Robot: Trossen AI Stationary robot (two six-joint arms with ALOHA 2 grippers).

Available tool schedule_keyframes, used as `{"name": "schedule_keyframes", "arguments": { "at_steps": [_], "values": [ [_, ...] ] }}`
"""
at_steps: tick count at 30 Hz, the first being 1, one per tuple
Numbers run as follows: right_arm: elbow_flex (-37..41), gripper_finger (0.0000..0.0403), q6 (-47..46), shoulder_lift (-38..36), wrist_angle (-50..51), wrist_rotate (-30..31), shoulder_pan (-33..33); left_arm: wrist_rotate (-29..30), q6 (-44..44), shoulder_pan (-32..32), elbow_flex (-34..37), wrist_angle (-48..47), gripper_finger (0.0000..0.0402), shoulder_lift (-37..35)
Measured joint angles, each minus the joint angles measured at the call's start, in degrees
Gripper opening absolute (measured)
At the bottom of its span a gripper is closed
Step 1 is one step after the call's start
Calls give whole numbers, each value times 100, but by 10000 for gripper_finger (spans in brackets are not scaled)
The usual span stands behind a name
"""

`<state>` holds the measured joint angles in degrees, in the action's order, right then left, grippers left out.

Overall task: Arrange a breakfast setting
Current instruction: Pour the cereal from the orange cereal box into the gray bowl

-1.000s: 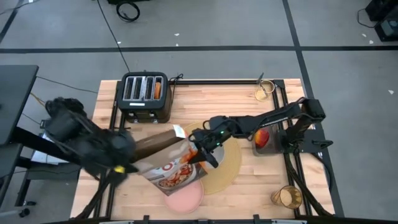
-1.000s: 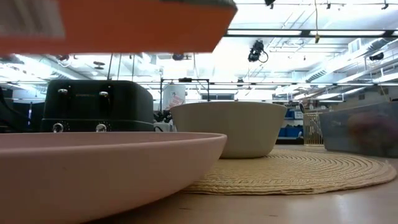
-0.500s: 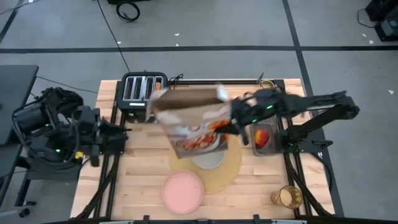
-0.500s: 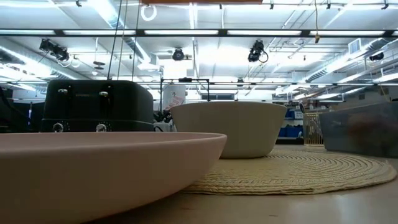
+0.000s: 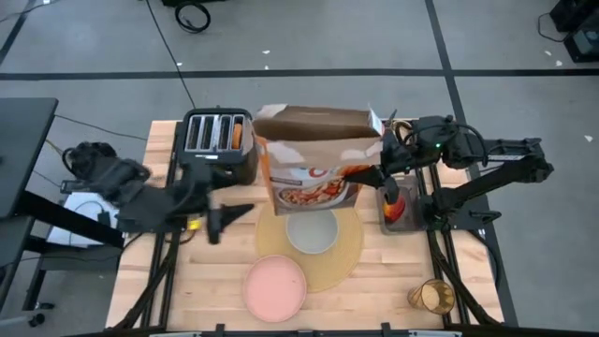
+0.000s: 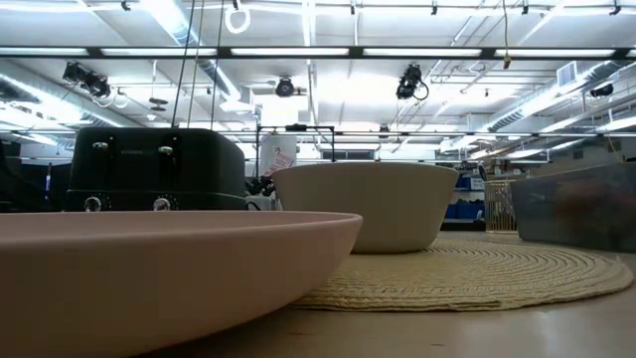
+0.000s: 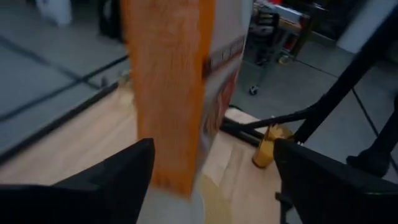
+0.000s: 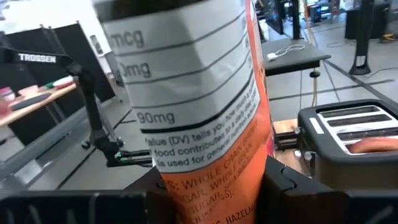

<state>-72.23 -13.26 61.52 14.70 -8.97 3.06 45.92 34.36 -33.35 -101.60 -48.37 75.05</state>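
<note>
A cereal box (image 5: 316,168) hangs over the table's far middle, and my right gripper (image 5: 382,174) is shut on it. The box's white and orange narrow side (image 8: 205,124) stands in the middle of the right wrist view. My left gripper (image 5: 225,217) stands open to the left of the placemat, touching nothing, with the box (image 7: 168,93) farther off between its fingers. The grey-green bowl (image 5: 312,232) sits on the tan placemat (image 5: 348,255). The pink plate (image 5: 274,287) lies at the near edge and overlaps the placemat's rim. An amber tumbler (image 5: 430,297) stands at the near right. A red apple (image 5: 394,200) lies in a dark bin. My right gripper pinches the cereal box between its two fingers (image 8: 283,190). One finger is on each broad face, beside the narrow printed side (image 8: 217,186). The fingers come about level from the table's right. The box is lifted clear above the bowl's far side, roughly upright, with its brown top (image 5: 318,122) up.
The black toaster (image 5: 218,142) stands at the far left with a toast round in one slot (image 5: 238,134). The dark bin (image 5: 397,212) sits right of the placemat. There is bare wood left of the placemat and around the tumbler.
My left gripper has let go of the cereal box, pulled back toward the table's left edge, then come in again toward the placemat. My right gripper has carried the box up and toward the far right. It has turned the box from lying low over the plate to roughly upright.
</note>
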Motion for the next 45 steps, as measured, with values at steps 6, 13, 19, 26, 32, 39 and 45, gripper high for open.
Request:
{"name": "schedule_keyframes", "arguments": {
  "at_steps": [6, 13, 19, 26, 32, 39, 45],
  "values": [
    [0, 122, 35, -33, -143, -418, 34, -606, -1287, 741, 398, 1053, 350, 58],
    [0, 121, 150, -99, -211, -461, 33, -900, -2114, 981, 461, 1868, 351, 461],
    [-11, 121, 176, -109, -167, -470, 36, -992, -2449, 1294, 464, 2572, 351, 735],
    [-24, 120, 246, -176, 128, -394, 27, -1008, -2284, 1367, 473, 2829, 310, 767],
    [-24, 126, 380, -173, 202, -249, 25, -1032, -2285, 1367, 477, 2818, 223, 767],
    [-10, 215, 587, -250, -23, 233, 20, -902, -2279, 1369, 475, 2875, 218, 756],
    [7, 302, 910, -771, -399, 844, 1, -565, -2618, 1350, 468, 3236, 215, 603]
  ]
}}
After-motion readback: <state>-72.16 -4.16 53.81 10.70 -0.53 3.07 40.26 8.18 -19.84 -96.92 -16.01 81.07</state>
